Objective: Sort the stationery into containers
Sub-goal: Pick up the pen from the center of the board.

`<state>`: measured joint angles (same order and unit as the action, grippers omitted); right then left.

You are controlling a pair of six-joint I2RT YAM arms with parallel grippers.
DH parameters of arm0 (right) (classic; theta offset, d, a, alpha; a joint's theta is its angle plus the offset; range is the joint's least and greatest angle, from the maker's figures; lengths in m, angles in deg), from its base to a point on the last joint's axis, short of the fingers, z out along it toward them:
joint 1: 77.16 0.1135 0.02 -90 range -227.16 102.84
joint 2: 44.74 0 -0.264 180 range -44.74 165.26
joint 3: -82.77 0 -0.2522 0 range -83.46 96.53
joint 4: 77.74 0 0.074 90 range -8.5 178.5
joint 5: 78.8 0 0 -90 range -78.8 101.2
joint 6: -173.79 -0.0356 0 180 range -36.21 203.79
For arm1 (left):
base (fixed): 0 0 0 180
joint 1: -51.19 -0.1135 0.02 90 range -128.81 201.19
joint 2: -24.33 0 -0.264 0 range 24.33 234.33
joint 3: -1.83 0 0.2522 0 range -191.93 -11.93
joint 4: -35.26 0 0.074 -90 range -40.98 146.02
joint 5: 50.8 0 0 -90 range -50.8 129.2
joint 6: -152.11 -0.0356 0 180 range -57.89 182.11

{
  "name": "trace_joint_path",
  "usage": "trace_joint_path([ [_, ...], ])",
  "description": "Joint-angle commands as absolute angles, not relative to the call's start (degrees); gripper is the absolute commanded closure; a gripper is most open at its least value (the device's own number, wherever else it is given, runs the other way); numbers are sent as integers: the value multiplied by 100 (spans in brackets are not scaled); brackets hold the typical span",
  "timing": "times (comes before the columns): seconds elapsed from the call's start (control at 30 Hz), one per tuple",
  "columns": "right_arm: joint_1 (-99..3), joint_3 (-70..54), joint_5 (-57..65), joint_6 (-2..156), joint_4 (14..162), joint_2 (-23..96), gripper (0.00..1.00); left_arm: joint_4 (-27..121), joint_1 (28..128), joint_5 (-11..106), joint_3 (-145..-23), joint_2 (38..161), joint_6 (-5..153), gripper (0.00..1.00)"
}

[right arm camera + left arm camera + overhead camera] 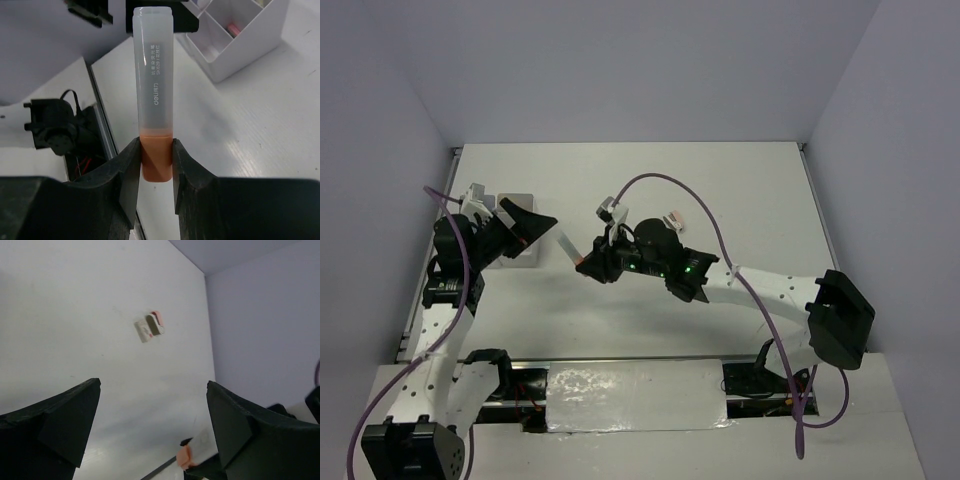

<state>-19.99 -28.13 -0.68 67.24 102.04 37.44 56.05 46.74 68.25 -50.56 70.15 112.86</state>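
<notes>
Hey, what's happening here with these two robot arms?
They are sorting stationery. The right gripper is clamped on the orange end of a translucent marker, holding it out near the white divided organizer. The left gripper hangs wide open by that organizer with nothing in it. A small white-and-pink item lies out on the table, not yet sorted.

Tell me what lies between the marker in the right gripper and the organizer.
The left gripper. In the right wrist view, its black finger reaches between the marker, clamped in the right gripper, and the organizer.
</notes>
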Motion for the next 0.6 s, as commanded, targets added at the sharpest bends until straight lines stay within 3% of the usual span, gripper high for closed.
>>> trace_joint_path([
  [0.0,-2003,-2783,452,6165,10924,3648,100,4701,4881,7294,-5262,6906,11942,1],
  [0.57,-1678,-1932,1111,6498,10055,4024,100,4762,5066,7189,-5315,6994,11828,14],
])
